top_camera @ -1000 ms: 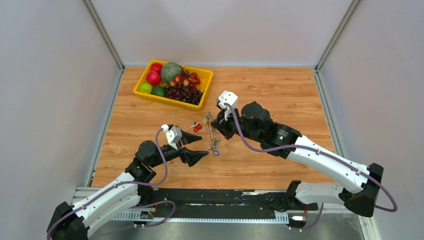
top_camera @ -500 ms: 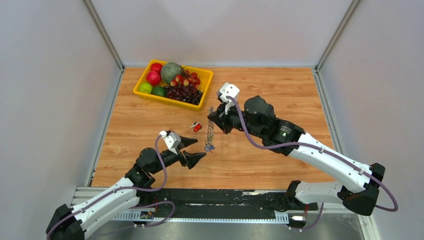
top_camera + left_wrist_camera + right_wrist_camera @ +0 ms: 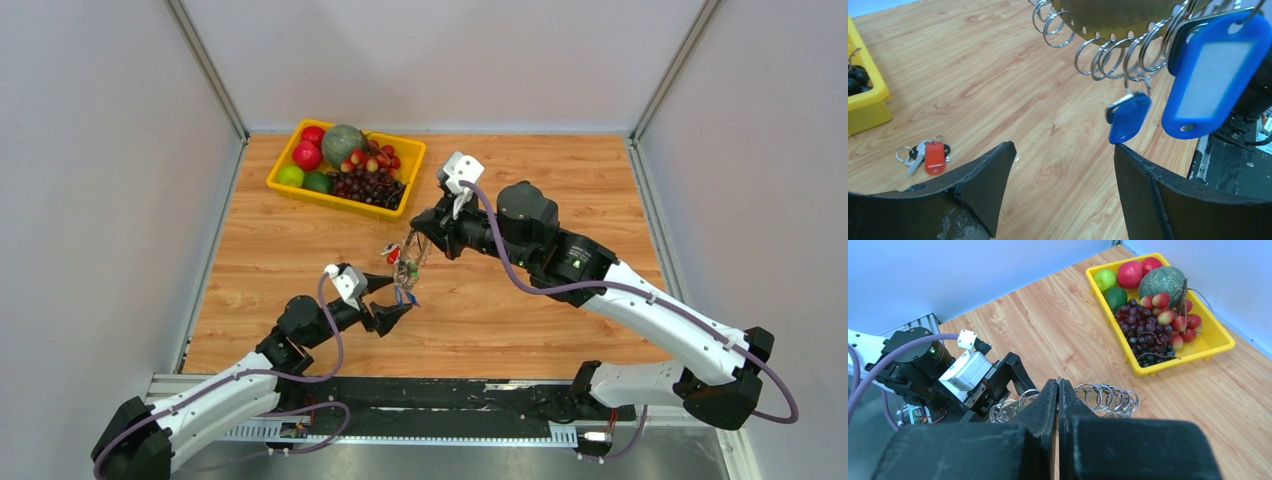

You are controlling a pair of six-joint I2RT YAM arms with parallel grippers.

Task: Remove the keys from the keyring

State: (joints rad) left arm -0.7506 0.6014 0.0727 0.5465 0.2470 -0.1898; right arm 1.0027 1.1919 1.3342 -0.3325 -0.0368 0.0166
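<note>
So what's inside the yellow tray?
Fruit: a netted melon, two round red fruits, two green ones, dark grapes and strawberries. Whatever lies beneath the pile in the yellow tray is covered.

Keyring (image 3: 406,264) hangs over the table (image 3: 560,180) — tray (image 3: 330,199) behind-left, loose keys (image 3: 928,155) just left.

The keyring (image 3: 1108,22) top is cut off by the pic edge in left wrist view. The right gripper (image 3: 1058,382) hides where it's pinched, & the keys (image 3: 403,268) look too tiny from above.
</note>
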